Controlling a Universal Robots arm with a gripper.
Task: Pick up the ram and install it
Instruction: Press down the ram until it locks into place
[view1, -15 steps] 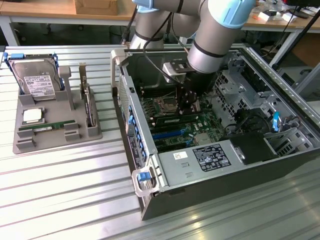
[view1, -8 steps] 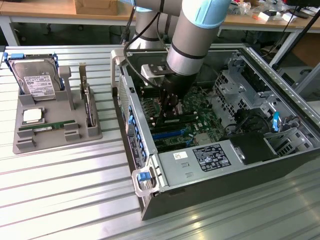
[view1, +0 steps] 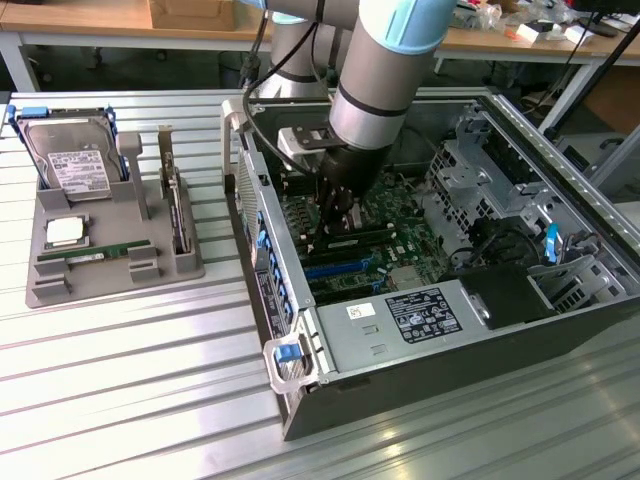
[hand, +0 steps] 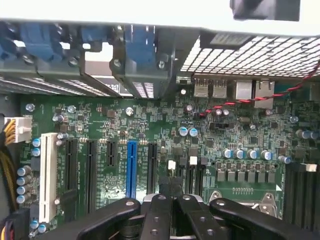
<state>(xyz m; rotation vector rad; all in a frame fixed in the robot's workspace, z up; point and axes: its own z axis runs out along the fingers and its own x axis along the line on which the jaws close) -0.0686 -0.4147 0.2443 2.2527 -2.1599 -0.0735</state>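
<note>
Gripper (view1: 335, 222) closed, down inside the open computer case (view1: 600, 300) over the memory slots.

From the exterior view you see the arm (view1: 375, 90) reaching straight down so the closed fingers sit on or just above a dark stick in the slots (view1: 345, 262) on the motherboard (view1: 400, 225); probably pressing, though you cannot tell contact or whether that stick is a ram. 1 green ram (view1: 95, 255) lies in the gray tray (view1: 110, 275) on the exterior view's left, well apart from the gripper, near the hard drive (view1: 70, 165) and the processor chip (view1: 64, 232). The case wall and drive cage (view1: 480, 165) crowd the arm. From the wrist view you see the black fingers (hand: 160, 220) pressed together, holding nothing you can make out, over the board, beside the blue slot (hand: 131, 167) and white slot (hand: 48, 175).
</note>
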